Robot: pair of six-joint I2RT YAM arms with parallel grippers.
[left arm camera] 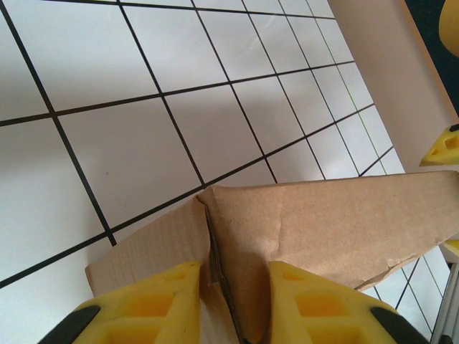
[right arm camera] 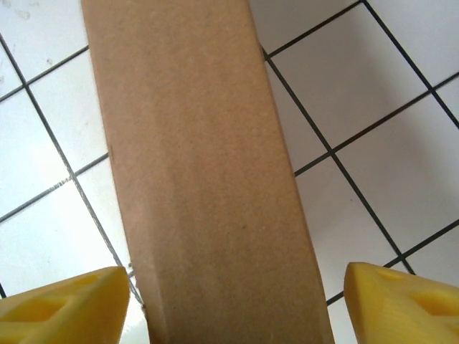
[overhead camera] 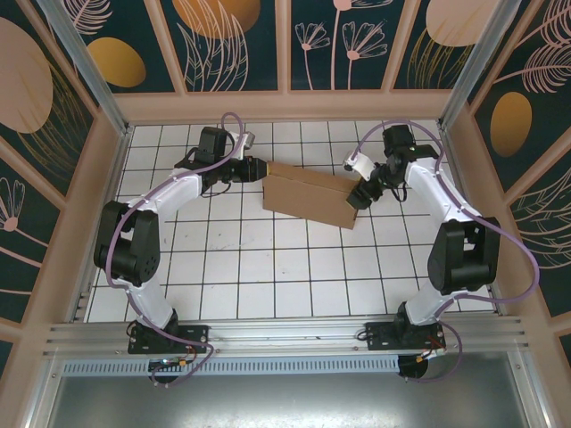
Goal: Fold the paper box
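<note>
Box [overhead camera: 308, 196] of brown cardboard sits partly folded on the far half of a white-tiled table [overhead camera: 268, 267], held between two robot arms. At its left end, the left gripper [left arm camera: 233, 312] is clamped on the box, yellow fingers [left arm camera: 143, 312] pinching a creased edge where two panels meet. At the opposite end, the right gripper [right arm camera: 229, 308] stands released, its fingers [right arm camera: 64, 304] spread wide on either side of a long panel, just beside its edges.

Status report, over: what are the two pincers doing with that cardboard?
Left pincer clamped on one end of the paper box. Right pincer open, straddling the other end. Nothing in the way on the tiled table.
</note>
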